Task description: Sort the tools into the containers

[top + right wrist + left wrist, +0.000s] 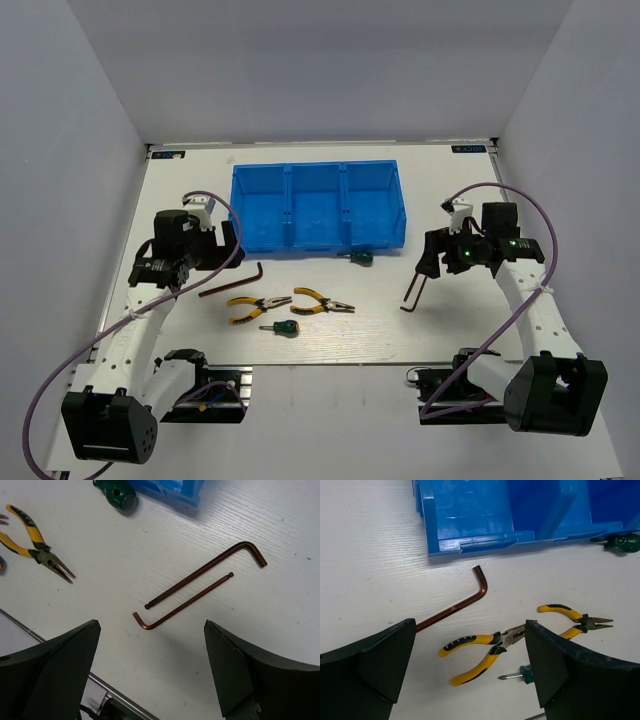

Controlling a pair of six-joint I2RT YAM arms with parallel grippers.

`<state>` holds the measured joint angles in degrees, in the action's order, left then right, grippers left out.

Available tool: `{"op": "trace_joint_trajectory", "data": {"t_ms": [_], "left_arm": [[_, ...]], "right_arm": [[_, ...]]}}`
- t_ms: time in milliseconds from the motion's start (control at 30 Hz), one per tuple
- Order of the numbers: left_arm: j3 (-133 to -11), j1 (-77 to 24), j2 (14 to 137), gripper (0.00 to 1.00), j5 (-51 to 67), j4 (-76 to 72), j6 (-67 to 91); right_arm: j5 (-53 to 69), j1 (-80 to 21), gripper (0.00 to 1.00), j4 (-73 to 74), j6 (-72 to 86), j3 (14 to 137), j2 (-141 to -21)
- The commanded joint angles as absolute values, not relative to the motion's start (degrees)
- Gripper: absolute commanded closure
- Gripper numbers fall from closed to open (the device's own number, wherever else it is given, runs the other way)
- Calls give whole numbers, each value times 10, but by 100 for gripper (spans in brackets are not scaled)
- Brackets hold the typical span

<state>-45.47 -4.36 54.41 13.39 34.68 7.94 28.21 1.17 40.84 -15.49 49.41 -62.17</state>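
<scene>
Nearest the bases, a green screwdriver (282, 327) lies on the table (380, 335). Just beyond it are 2 yellow pliers, 1 (258, 305) on the left and 1 (322, 301) on the right, apart from each other. Left of them a hex key (230, 280) lies slantwise below the left gripper (470, 627), whose fingers are spread wide and grasp nothing. On the right, 2 more hex keys, a longer (205, 570) and a shorter (190, 601), lie side by side, close but apart, below the right gripper (151, 625), which is also spread and grasping nothing. Farther on, a second screwdriver (360, 258) lies just outside the near wall of the blue tray (300, 245), whose 3 compartments run left to right.
</scene>
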Motion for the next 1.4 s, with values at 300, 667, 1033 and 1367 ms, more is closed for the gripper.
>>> {"op": "trace_joint_trajectory", "data": {"t_ms": [300, 667, 1033, 1367], "left_arm": [[-461, -47, 534, 13, 163, 335, 67], [-468, -47, 607, 34, 161, 377, 116], [-518, -76, 708, 35, 177, 364, 3], [-541, -126, 802, 38, 118, 333, -228]], "right_arm": [[354, 15, 18, 414, -199, 495, -599], [333, 16, 22, 467, -196, 513, -651], [357, 16, 20, 416, -216, 490, -642], [392, 18, 20, 410, -239, 497, -658]]}}
